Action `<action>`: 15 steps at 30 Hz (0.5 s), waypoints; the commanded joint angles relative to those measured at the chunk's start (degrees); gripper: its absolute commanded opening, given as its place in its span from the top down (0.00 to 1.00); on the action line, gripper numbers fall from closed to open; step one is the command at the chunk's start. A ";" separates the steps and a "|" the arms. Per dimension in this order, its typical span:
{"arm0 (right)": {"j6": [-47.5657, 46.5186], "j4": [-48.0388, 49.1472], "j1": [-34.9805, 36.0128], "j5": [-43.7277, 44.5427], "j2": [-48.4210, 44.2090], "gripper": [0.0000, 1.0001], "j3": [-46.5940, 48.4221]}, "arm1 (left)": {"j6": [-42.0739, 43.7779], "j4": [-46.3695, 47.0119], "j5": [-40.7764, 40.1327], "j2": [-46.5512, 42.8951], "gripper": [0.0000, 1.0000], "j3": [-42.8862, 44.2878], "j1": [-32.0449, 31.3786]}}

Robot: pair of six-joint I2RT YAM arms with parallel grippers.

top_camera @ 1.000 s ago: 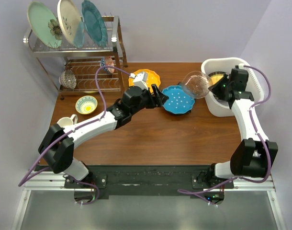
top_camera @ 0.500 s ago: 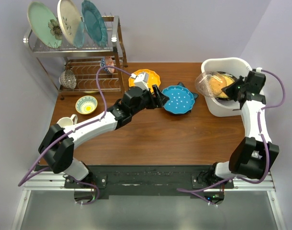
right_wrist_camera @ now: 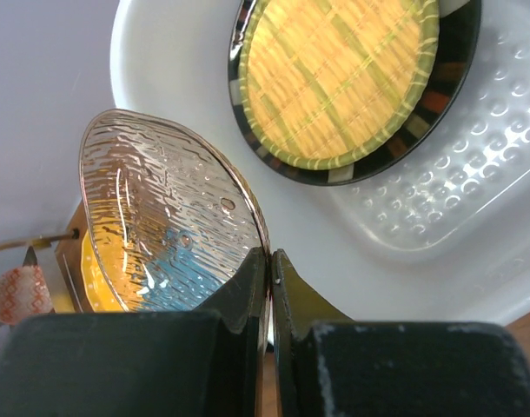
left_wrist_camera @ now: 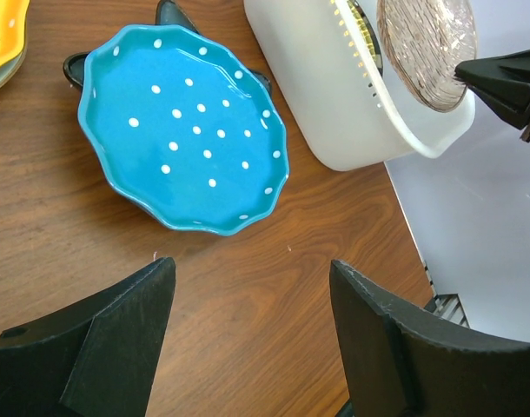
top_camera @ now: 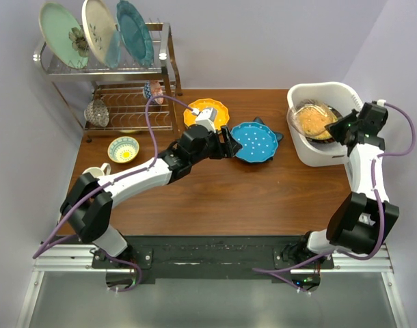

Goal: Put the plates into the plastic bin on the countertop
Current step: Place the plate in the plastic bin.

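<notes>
The white plastic bin (top_camera: 318, 156) stands at the table's right edge. It holds a yellow gridded plate on a dark plate (right_wrist_camera: 334, 78). My right gripper (top_camera: 345, 128) is shut on the rim of a clear textured glass plate (right_wrist_camera: 161, 200), holding it tilted over the bin (right_wrist_camera: 161, 52). The glass plate also shows in the top view (top_camera: 314, 119). The blue scalloped plate with white dots (top_camera: 255, 142) lies flat left of the bin. My left gripper (top_camera: 225, 145) is open and empty just short of it (left_wrist_camera: 182, 130). The yellow scalloped plate (top_camera: 210, 108) lies behind the left wrist, partly hidden.
A chrome wire rack (top_camera: 106, 68) with three large upright plates stands at the back left. A small patterned bowl (top_camera: 123, 148) and a white mug (top_camera: 92, 174) sit on the left of the table. The bin (left_wrist_camera: 334, 113) is close to the table's right edge.
My right gripper has carried the glass plate to the right, from beside the bin's left rim to over the bin. My left gripper has edged slightly toward the blue plate.
</notes>
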 commanded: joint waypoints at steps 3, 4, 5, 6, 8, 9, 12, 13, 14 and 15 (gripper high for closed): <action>3.34 3.93 -1.84 4.84 0.40 1.00 -0.53 | 2.00 0.91 1.23 -0.52 0.24 2.32 -0.12; 3.34 3.31 -1.93 6.07 0.31 1.00 -0.09 | 2.00 1.09 1.32 -0.52 0.24 2.15 -0.12; 3.42 3.05 -2.02 7.82 0.13 1.00 0.26 | 2.00 1.26 1.41 -0.43 0.24 2.15 -0.12; 3.77 3.04 -2.28 8.19 -0.04 1.00 0.26 | 2.00 1.44 1.41 -0.35 0.24 2.15 -0.12; 4.83 3.22 -2.55 9.76 -0.65 1.00 -0.26 | 2.00 1.88 2.80 0.18 0.24 2.32 -0.03; 5.35 4.26 -2.64 10.12 -0.92 1.00 -0.70 | 2.00 1.97 2.99 0.27 0.24 2.41 -0.03; 7.46 5.85 -2.81 11.09 -1.71 1.00 -2.46 | 2.00 2.93 4.92 0.88 0.24 2.58 0.14; 8.16 6.55 -2.81 11.18 -1.89 1.00 -2.98 | 2.00 3.02 5.27 0.88 0.24 2.76 0.32; 8.43 6.73 -2.81 12.40 -2.06 1.00 -3.42 | 2.00 3.02 5.54 0.88 0.24 2.85 0.23; 8.70 7.00 -2.81 13.54 -2.06 1.00 -3.60 | 2.09 3.11 5.54 0.88 0.24 2.94 0.32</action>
